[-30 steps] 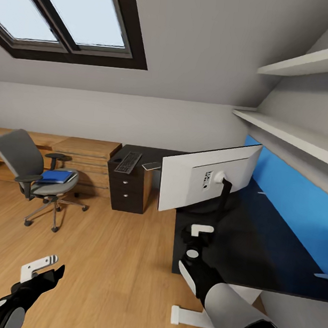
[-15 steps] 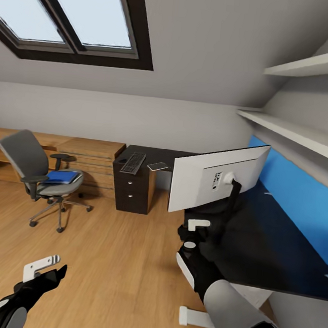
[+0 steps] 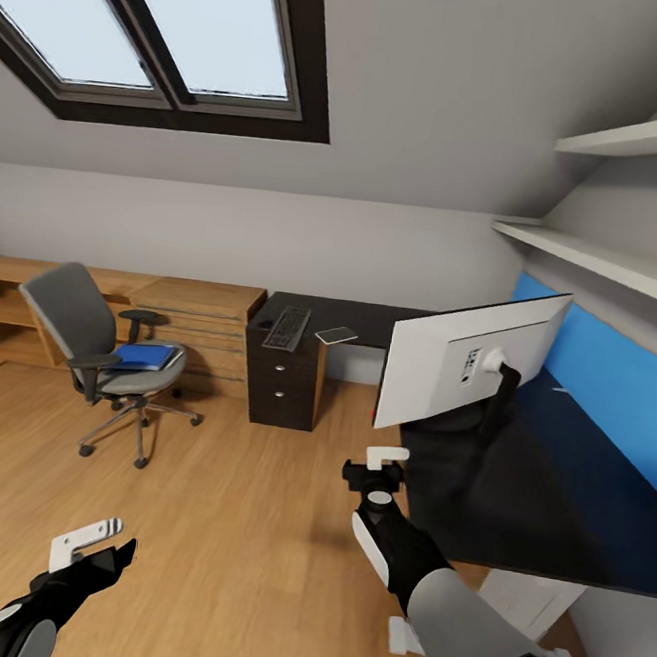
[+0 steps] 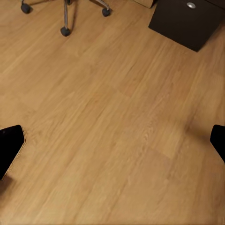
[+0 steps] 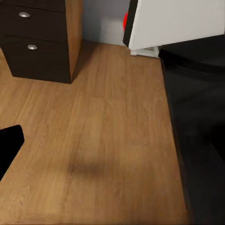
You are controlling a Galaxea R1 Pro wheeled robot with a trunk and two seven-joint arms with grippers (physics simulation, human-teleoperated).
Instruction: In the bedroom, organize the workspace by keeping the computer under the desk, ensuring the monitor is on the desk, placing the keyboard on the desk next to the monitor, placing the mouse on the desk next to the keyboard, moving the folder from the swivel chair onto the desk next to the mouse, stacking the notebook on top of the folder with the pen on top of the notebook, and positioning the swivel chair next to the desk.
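My left gripper (image 3: 97,539) hangs low over the wooden floor (image 3: 230,520), its jaws spread wide and empty. My right gripper (image 3: 380,466) is held out beside the near edge of the desk (image 3: 552,511); I cannot tell how its jaws stand. The monitor (image 3: 466,357) stands on the desk with its white back toward me. At the desk's far end, above the drawer unit (image 3: 282,389), lies the keyboard (image 3: 288,328), with the notebook (image 3: 336,335) just beside it. The folder (image 3: 145,355) (bright blue) lies on the seat of the swivel chair (image 3: 105,357), well apart from the desk.
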